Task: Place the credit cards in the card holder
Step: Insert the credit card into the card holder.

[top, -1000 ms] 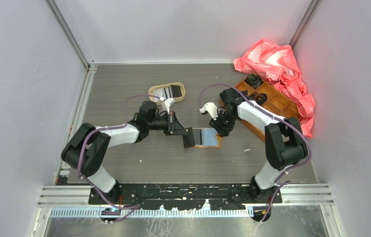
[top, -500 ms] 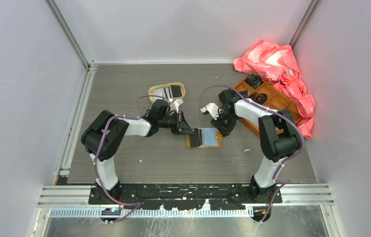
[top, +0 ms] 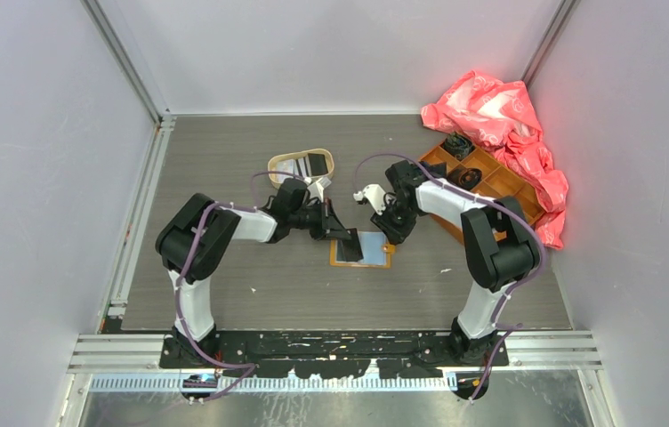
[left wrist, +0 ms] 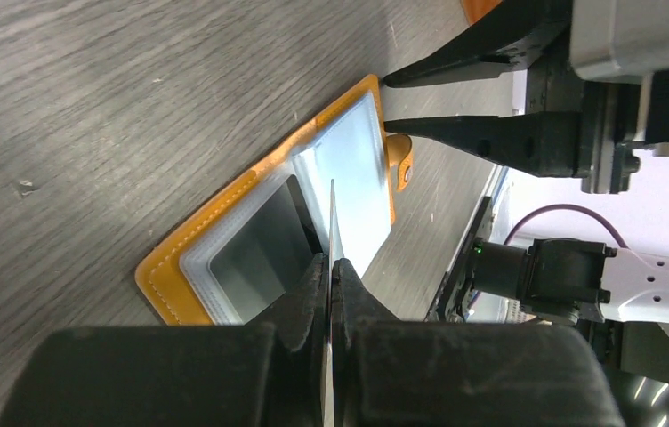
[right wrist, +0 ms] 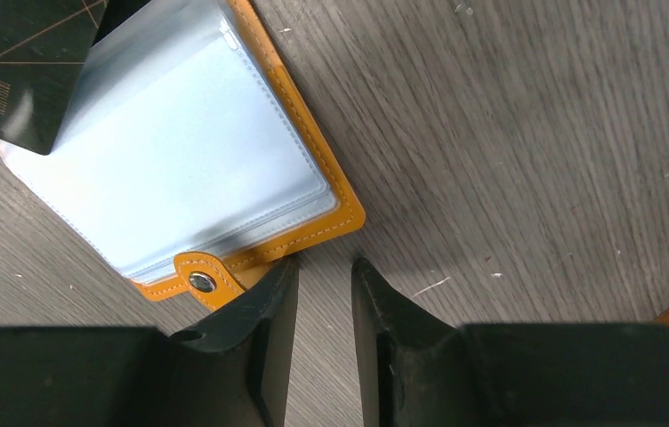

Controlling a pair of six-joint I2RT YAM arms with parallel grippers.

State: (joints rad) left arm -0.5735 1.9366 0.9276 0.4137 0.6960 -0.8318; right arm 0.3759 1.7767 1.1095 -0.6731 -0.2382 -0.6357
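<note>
The orange card holder (top: 335, 260) lies open on the table, its clear sleeves up. It also shows in the left wrist view (left wrist: 171, 267) and the right wrist view (right wrist: 318, 178). My left gripper (top: 338, 233) (left wrist: 331, 267) is shut on a black card (top: 351, 249) (left wrist: 332, 222), held slanted over the holder's fold. A corner of that card shows in the right wrist view (right wrist: 20, 71). My right gripper (top: 391, 233) (right wrist: 324, 271) is slightly open and empty, low at the holder's right edge, beside the snap tab (right wrist: 199, 282). A striped card (top: 292, 166) and another black card (top: 317, 163) lie in the oval tray (top: 300, 155).
The orange compartmented box (top: 482, 182) stands at the right, close behind my right arm. A pink plastic bag (top: 500, 116) lies behind it. Grey walls close in the table on the left, back and right.
My left gripper has lowered the black card toward the open holder. The holder has slid a little left. My right gripper has shifted slightly left with it.
</note>
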